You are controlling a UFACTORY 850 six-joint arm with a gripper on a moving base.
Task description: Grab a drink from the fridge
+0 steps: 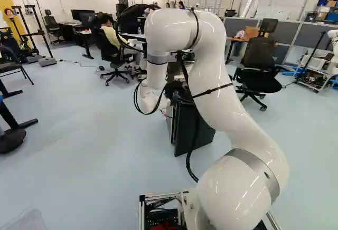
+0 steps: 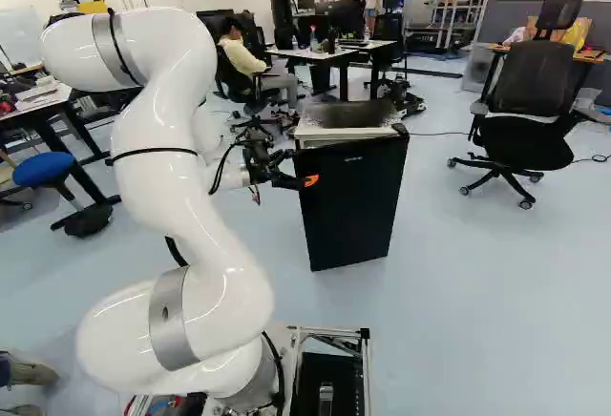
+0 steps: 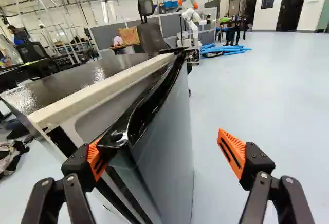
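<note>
Findings are given left to right across the right base view. My arm reaches out at the left of that view, its gripper brought up to the fridge at the level of its upper edge. Condition of the tool: fingers spread wide, nothing gripped. In the wrist view one finger stands right at the near top corner of the door; whether it touches I cannot tell. The opposite finger is well apart from the door's front, over the floor.

Next, the fridge. It stands upright ahead of the base. The drink is presumably inside and is hidden, so its kind and fill are unverified. Whether the door is fully closed I cannot establish.

Handling, in my assessment: the door is stiff, glossy and likely slippery, with a seal that may resist at first. The best hold is its free edge, near the top corner, one pad behind and one in front, drawn outward along the hinge's arc. A straight pull could slip off or drag the cabinet. The drink, once exposed, should be taken round the middle, squarely and with moderate force: a can would dent, a bottle would give, and condensation would make either slick.
</note>
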